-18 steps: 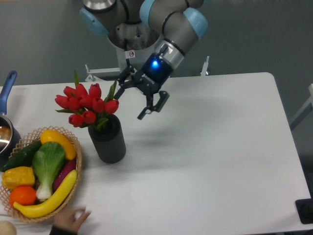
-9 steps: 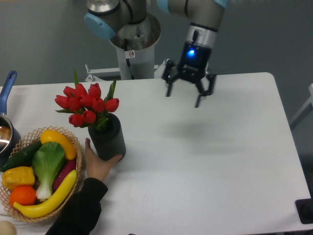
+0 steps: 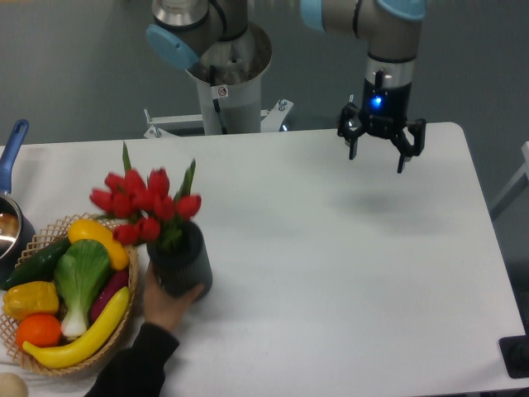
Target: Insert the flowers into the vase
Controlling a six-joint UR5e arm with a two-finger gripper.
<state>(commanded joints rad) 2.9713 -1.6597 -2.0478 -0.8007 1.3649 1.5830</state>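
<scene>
The red tulip flowers (image 3: 145, 203) stand with their stems inside the dark grey ribbed vase (image 3: 181, 260) at the left of the white table. A person's hand (image 3: 165, 298) grips the vase from below and the bunch looks slightly blurred. My gripper (image 3: 378, 153) is open and empty, hanging above the table's far right part, far from the vase.
A wicker basket (image 3: 124, 322) with a banana, bok choy, corn, orange and other produce sits at the front left, just left of the vase. A blue-handled pot (image 3: 10, 211) is at the left edge. The robot base (image 3: 223, 74) stands behind the table.
My gripper has swung away from the flowers to the right and back, open and empty. A person's hand came in and took hold of the vase, shifting it slightly.
</scene>
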